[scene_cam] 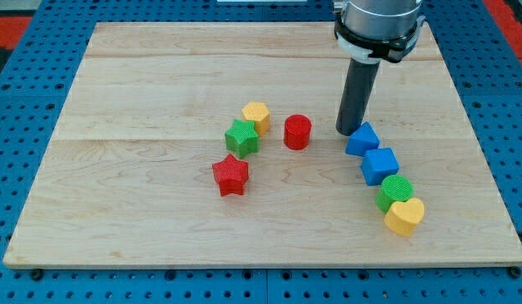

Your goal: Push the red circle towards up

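The red circle [297,132] stands upright near the middle of the wooden board [160,76]. My tip [349,131] rests on the board to the circle's right, about one block's width from it and not touching it. The tip sits just above and left of a blue block [361,139]. The rod rises from there to the arm's grey collar at the view's top.
Left of the circle stand a yellow hexagon [257,115], a green star [241,137] and a red star [231,176]. At the right a chain runs down: the blue block, a second blue block [380,165], a green circle [395,192], a yellow heart [405,216].
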